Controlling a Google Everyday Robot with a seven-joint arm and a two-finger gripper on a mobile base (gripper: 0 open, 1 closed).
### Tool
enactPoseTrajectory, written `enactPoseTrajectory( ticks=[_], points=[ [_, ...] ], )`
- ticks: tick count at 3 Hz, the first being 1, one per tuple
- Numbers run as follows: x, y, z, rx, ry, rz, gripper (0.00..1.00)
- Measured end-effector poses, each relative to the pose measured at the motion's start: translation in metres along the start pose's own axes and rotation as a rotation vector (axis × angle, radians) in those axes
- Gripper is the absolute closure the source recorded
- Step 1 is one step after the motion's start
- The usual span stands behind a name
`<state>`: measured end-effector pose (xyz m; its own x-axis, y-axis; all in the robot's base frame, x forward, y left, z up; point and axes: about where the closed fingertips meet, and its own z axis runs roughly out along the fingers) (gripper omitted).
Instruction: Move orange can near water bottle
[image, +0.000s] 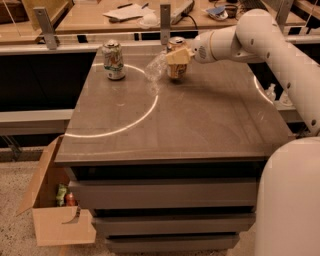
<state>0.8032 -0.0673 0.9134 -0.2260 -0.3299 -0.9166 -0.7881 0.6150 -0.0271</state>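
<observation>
At the upper centre of the frame, the robot's gripper (176, 57) reaches in from the right, its fingers opening around the upright orange can (176, 73) near the far edge of the grey table (200, 120). The can stands just right of the water bottle (155, 67), which lies on its side. A white-and-green can (114, 60) stands further left, and an open cardboard box (50, 220) sits at lower left.
</observation>
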Motion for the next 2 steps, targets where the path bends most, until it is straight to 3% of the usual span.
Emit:
enactPoseTrajectory(
  ticks=[2],
  points=[
    [0.0168, -0.0040, 0.0130, -0.019, 0.019, -0.020, 0.35]
  ],
)
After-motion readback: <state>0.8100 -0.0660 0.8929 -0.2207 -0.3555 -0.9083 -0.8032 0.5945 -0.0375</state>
